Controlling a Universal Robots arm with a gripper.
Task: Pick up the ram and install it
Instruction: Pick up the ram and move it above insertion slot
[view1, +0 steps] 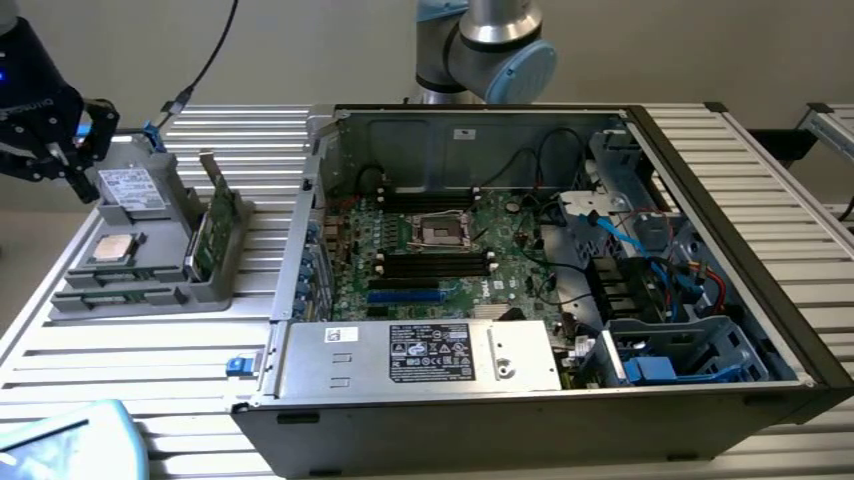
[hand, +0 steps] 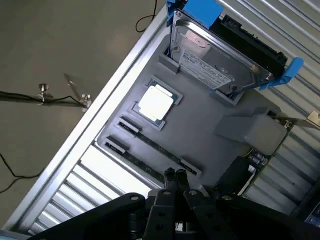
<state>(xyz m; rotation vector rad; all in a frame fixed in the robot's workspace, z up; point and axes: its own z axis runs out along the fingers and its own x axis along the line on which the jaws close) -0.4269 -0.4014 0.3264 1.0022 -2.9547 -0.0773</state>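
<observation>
The ram (hand: 155, 146) is a thin green stick standing on edge in a slot of the grey tray (hand: 200, 125), beside the square silver processor (hand: 156, 102). In the exterior view the ram (view1: 118, 279) lies near the tray's (view1: 134, 300) front end, at the exterior view's left. My black gripper (view1: 60, 160) hangs above the tray's front part, apart from it. In the wrist view my gripper (hand: 175, 175) is shut with its fingertips together and nothing between them, hovering over one end of the ram's slot. The open computer case (view1: 534, 260) shows black motherboard slots (view1: 434, 265).
A hard drive in blue rails (hand: 215, 60) rests at one end of the tray. A taller green card with a metal bracket (view1: 214, 225) stands upright along the tray's side nearest the case. A silver power supply (view1: 427, 355) fills the case's front. Cables run inside the case's right part.
</observation>
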